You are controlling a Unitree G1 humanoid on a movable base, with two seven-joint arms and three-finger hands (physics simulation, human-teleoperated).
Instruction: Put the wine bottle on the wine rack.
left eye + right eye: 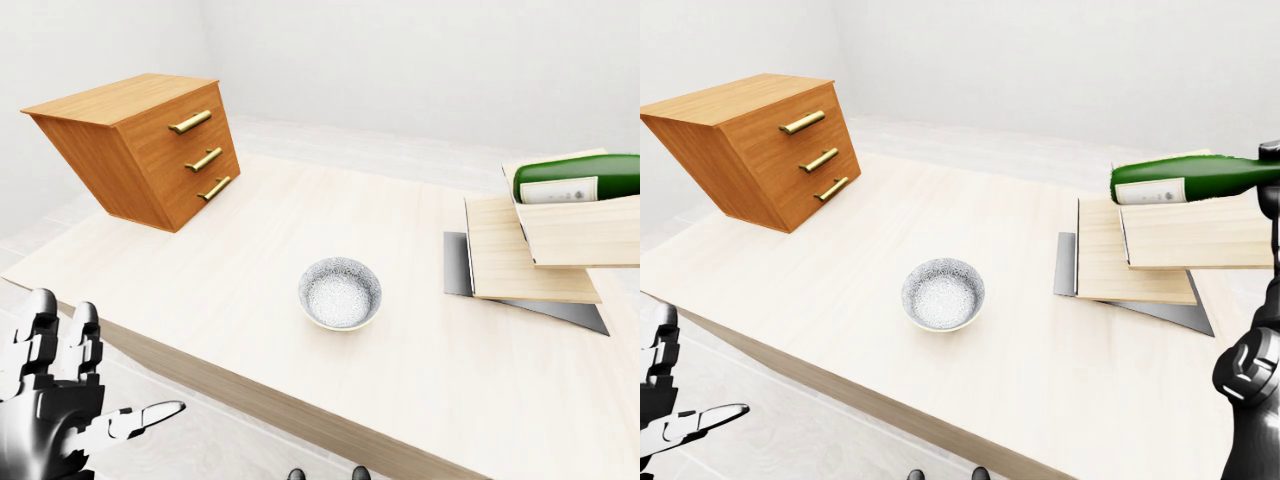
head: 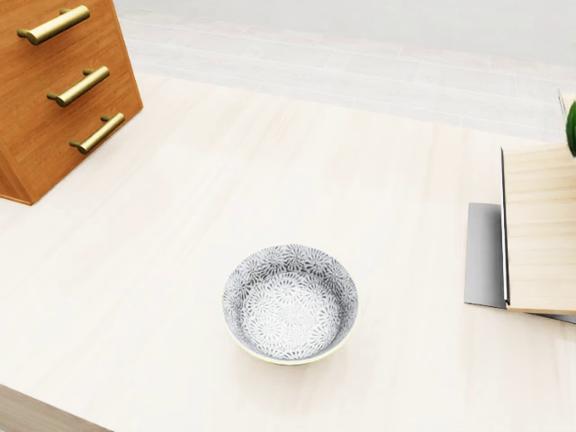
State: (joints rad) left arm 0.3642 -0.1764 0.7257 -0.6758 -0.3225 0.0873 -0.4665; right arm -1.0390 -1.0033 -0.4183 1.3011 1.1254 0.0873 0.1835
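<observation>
In the left-eye view, the dark green glass wine bottle [image 1: 578, 178] with a pale label is seen lying nearly horizontal at the right edge, its long axis running left to right with a slight upward tilt toward the right. Its flat base end is turned to the left; the neck is cut off by the frame. It is set over the stepped light-wood wine rack [image 1: 530, 250], which rests on a grey metal base plate [image 1: 457, 264] on the pale wooden table [image 1: 240, 260]. A small patterned grey-and-white ceramic bowl [image 1: 340, 293] stands near the table's middle, well apart from the rack. An orange-brown wooden drawer chest [image 1: 140, 145] with three brass handles is placed at the upper left. The silver three-finger left hand [image 1: 50, 400] is shown at the lower left, below the table edge, fingers spread wide and holding nothing.

In the head view, the bowl is centred low, the chest fills the upper left corner, and only a sliver of the bottle is visible at the right edge above the rack. A pale tiled floor [image 2: 360, 63] is seen beyond the table.

In the right-eye view, the bottle's neck end is met by the dark right hand [image 1: 1270, 165] at the right edge; whether its fingers are closed round it cannot be told. Plain white walls [image 1: 1040, 60] enclose the room.
</observation>
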